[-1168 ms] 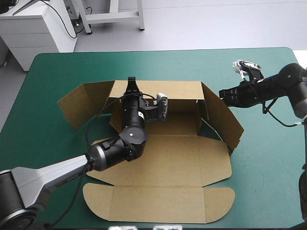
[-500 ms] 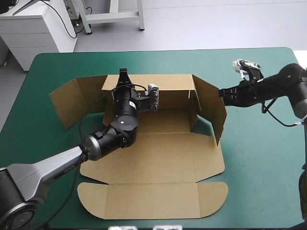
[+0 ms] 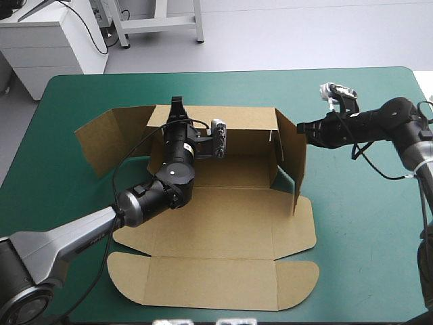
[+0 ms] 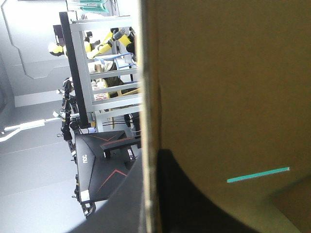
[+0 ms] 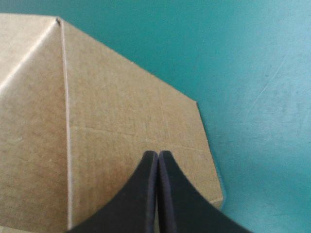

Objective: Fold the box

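The brown box (image 3: 223, 230) lies partly raised on the teal-green cover. Its back wall (image 3: 243, 125) stands up and its lid (image 3: 216, 284) lies flat toward the near edge. My left gripper (image 3: 177, 107) is shut on the back wall's top edge near its left end. In the left wrist view one black finger (image 4: 194, 208) lies against the board (image 4: 228, 87), while the other shows on the other side of its edge. The right side flap (image 3: 292, 156) stands nearly upright. My right gripper (image 3: 302, 127) is shut, its tip (image 5: 158, 154) against the flap's outer face (image 5: 112, 121). The left flap (image 3: 108, 139) splays outward.
Bare teal-green cover (image 3: 365, 237) stretches right of the box, under the right arm, and along the far edge. A narrow slit in the board shows teal (image 4: 257, 174) in the left wrist view.
The box slid left with my left gripper holding its back wall. My right gripper moved left against the right flap, which swung from splayed outward to nearly upright.
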Controlling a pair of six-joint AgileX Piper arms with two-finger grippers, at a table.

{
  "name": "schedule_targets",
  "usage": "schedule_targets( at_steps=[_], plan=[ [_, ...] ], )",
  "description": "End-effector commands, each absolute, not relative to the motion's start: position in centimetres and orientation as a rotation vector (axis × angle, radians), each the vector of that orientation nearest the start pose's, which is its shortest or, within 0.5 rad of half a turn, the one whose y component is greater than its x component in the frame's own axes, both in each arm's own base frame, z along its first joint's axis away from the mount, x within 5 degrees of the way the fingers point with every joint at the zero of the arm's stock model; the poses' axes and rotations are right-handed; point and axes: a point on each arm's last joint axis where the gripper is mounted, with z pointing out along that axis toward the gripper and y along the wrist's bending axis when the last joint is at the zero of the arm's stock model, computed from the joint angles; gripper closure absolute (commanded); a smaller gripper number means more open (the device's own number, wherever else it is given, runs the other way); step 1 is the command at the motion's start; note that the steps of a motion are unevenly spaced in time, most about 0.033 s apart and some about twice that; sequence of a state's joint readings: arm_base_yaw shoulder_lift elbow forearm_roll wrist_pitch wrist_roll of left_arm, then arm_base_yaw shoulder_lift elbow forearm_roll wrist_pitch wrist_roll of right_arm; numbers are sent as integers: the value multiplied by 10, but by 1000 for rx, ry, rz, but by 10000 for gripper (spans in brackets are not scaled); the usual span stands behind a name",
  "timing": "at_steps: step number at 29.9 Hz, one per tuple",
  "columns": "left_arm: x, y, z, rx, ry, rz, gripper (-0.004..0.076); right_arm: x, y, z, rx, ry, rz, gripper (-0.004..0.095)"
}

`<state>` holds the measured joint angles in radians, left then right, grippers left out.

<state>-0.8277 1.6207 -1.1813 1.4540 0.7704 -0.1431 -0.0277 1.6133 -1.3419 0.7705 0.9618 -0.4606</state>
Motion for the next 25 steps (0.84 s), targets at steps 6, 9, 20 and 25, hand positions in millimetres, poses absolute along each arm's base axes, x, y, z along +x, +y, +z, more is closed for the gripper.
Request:
schedule_targets(
  at_steps=[6,9,20,25],
  plan=[
    [284,-213,337,1387,1371,1082,731,322,71,344,-165,2335,816,926],
    [284,-213,337,1387,1371,1082,731,312,74,342,-158,2319,799,926],
    [284,-213,337,1387,1371,1082,731,287,95,307,-346,2213,701,926],
    [284,-213,337,1387,1371,1082,732,285,97,308,-446,2183,698,922]
  ],
)
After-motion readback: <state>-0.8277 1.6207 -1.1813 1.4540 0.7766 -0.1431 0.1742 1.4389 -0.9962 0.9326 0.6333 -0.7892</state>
